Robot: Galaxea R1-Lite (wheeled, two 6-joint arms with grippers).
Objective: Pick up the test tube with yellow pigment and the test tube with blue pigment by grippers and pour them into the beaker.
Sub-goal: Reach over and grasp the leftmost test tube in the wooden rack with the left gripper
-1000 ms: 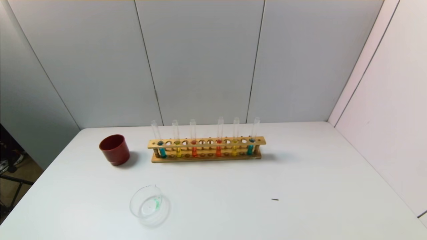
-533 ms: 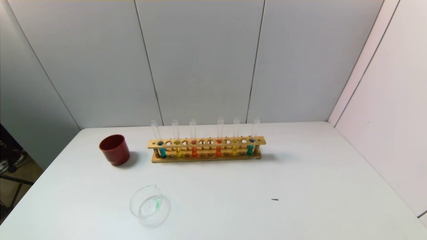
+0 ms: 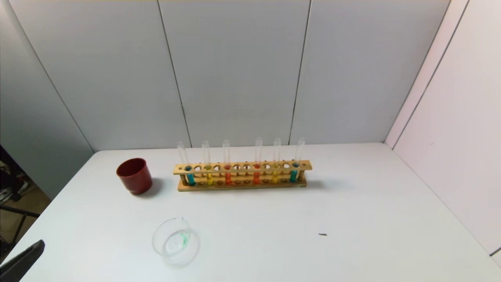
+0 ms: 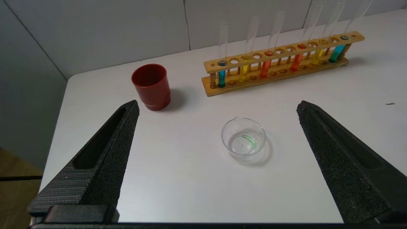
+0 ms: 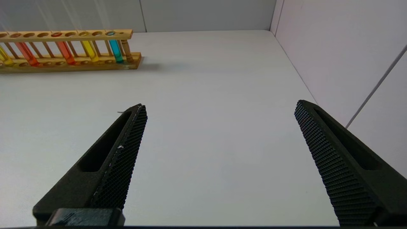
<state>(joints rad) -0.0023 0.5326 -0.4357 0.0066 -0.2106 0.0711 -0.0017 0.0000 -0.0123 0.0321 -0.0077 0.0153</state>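
Note:
A wooden rack (image 3: 242,167) stands at the back of the white table and holds several upright tubes. Teal-blue tubes stand at its two ends (image 3: 190,178) (image 3: 293,176). Yellow tubes (image 3: 209,178) (image 3: 275,177) stand just inside them. The clear beaker (image 3: 175,241) sits near the front left with a green trace at its bottom. My left gripper (image 4: 217,103) is open and empty, hovering short of the beaker (image 4: 243,140). One of its fingers (image 3: 23,259) shows at the head view's lower left corner. My right gripper (image 5: 220,105) is open and empty over bare table, short of the rack's right end (image 5: 128,47).
A dark red cup (image 3: 134,176) stands left of the rack. Two orange-red tubes (image 3: 228,178) (image 3: 256,178) stand mid-rack. A small dark speck (image 3: 322,234) lies on the table at the right. Grey walls close in behind and on the right.
A finger of my left gripper has come into the head view at the lower left corner. The tubes, beaker and cup have not moved.

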